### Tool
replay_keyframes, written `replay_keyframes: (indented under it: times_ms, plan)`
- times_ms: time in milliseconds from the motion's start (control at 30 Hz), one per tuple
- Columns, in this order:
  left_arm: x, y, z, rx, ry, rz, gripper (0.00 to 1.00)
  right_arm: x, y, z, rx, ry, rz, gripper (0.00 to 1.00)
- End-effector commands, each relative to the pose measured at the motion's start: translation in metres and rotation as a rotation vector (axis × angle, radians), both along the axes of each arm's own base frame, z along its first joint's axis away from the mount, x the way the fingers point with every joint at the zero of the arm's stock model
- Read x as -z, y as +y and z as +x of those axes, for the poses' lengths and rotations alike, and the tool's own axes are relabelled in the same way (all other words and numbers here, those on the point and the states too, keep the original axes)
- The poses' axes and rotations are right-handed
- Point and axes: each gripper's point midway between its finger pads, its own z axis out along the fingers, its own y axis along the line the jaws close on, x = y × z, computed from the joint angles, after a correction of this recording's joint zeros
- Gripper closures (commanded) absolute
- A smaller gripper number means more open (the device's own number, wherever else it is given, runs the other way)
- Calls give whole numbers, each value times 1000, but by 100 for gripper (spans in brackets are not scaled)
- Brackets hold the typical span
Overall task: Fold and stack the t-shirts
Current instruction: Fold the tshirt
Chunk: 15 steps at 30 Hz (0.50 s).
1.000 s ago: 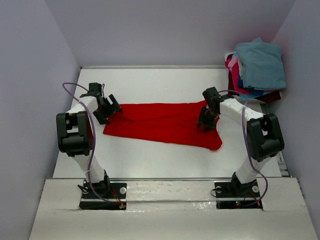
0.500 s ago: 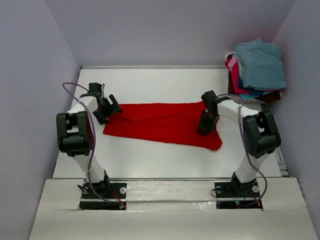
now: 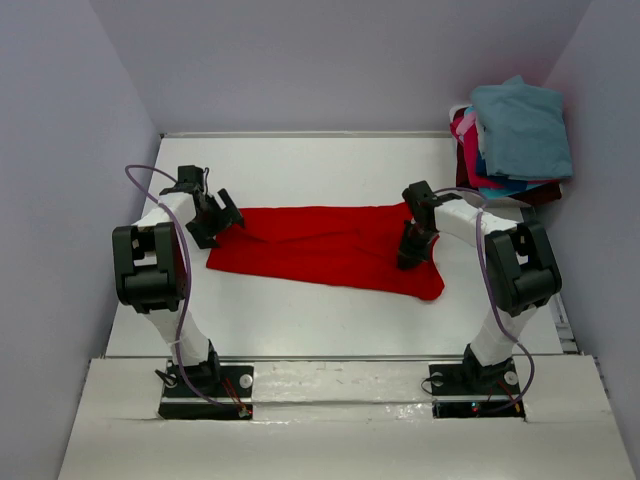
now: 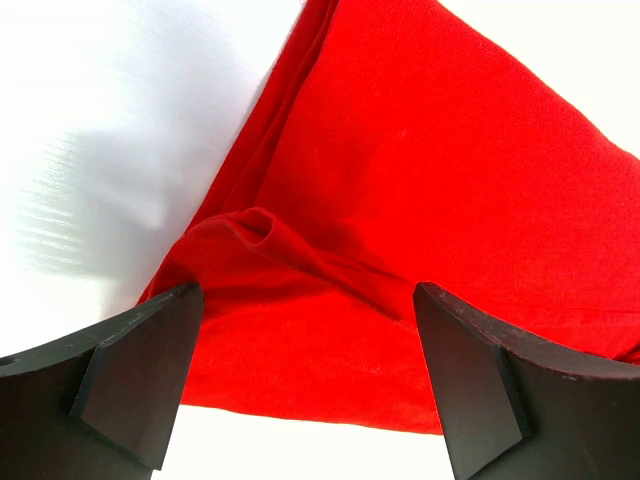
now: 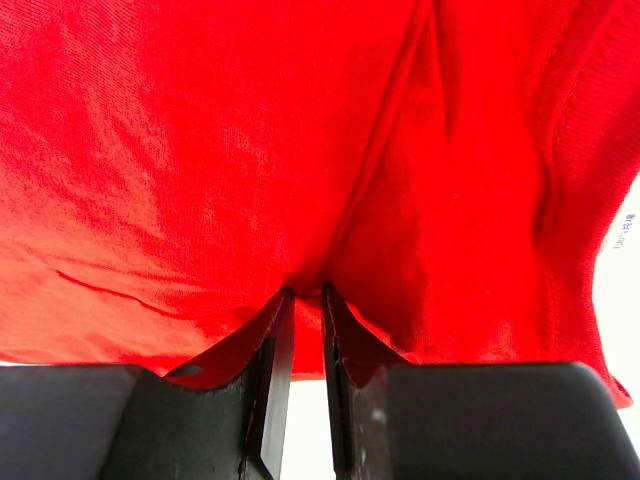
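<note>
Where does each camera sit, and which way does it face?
Top external: above and behind the arms, looking down at the table; both arms, left gripper and right gripper show.
Left wrist: on the left arm, looking past its spread fingers at a crumpled end of the red t-shirt.
Right wrist: on the right arm, close over the cloth, its fingers pinching a fold.
All three share the red t-shirt; only the top view shows the shirt pile.

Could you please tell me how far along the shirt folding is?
Little looks done: the red shirt lies flat, perhaps half folded. In hand: the right gripper pinches its right end; the left gripper hangs open over its left end. Left: finishing this fold, stacking, and the pile at far right.
</note>
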Motion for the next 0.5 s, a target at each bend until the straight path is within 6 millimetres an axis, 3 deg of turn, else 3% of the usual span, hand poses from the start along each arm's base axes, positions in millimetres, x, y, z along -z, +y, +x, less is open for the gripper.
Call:
replay_keyframes:
  times_ms: [0,367,467]
  plan:
    - [-8,2,-2,11,-16,10,1,-14,4,15,3,-54,8,78]
    - [-4,1,-4,10,-10,5,1,-26,6,27,-4,-87,8,79]
    - [-3,1,-5,11,-8,6,1,-26,7,31,-11,-88,6,85]
